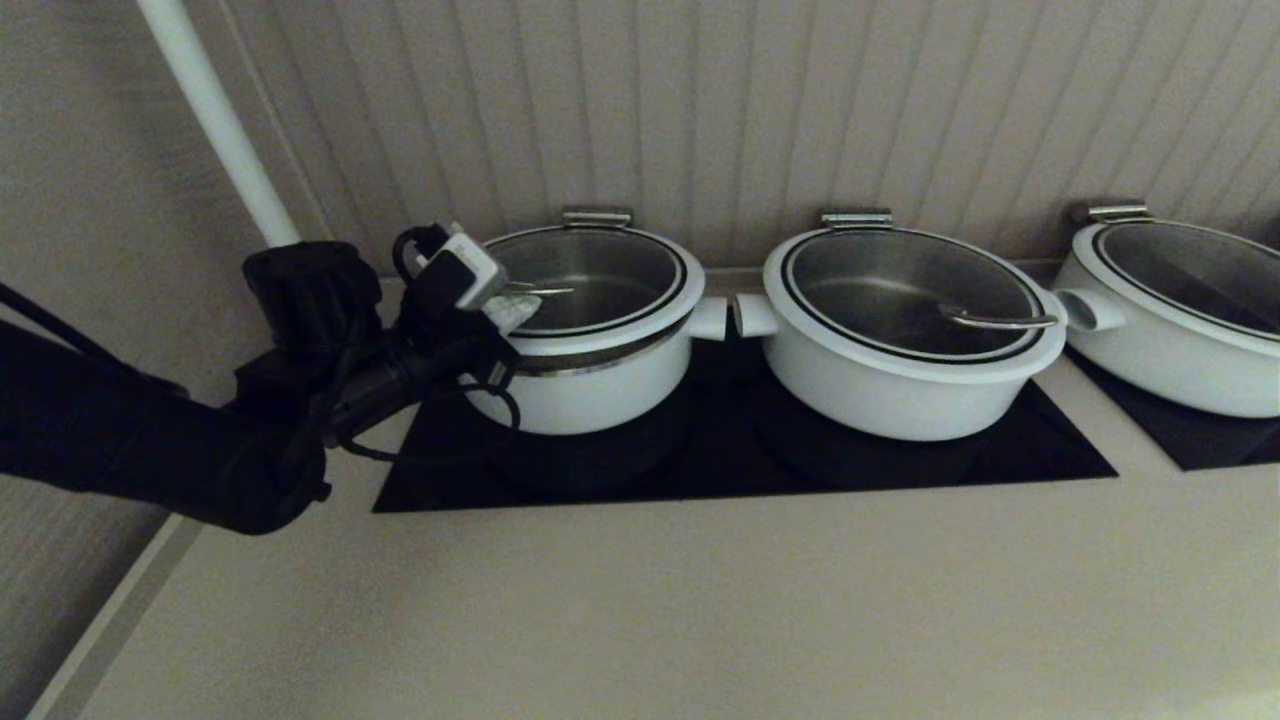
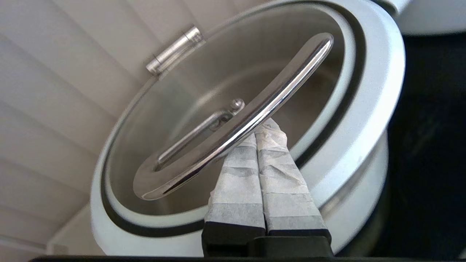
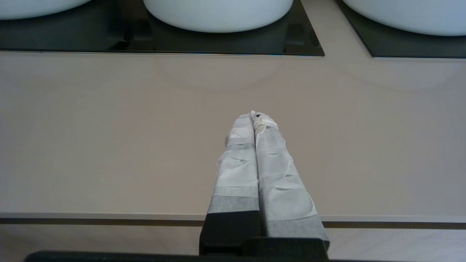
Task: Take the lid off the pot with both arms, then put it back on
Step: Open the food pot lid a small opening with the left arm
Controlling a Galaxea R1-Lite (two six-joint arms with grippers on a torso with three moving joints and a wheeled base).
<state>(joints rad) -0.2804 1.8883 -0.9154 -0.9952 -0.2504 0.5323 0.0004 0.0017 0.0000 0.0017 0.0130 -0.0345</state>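
Note:
The lid (image 1: 600,272), clear glass with a white rim and black ring, is slightly raised over the pot (image 1: 590,392), the leftmost and deepest white one. A steel band shows between the lid's rim and the pot's body. My left gripper (image 1: 508,312) reaches in from the left, over the lid's near-left edge. In the left wrist view the left gripper (image 2: 263,128) is shut, its taped tips tucked under the steel loop handle (image 2: 276,98) and touching it. My right gripper (image 3: 255,115) is shut and empty over the beige counter's front part, out of the head view.
Two wider white pots with lids stand to the right, the middle pot (image 1: 900,370) and the right pot (image 1: 1170,330). They sit on black cooktop panels (image 1: 720,470). A ribbed wall rises close behind. A white pole (image 1: 215,120) stands at the back left. Beige counter (image 1: 640,610) lies in front.

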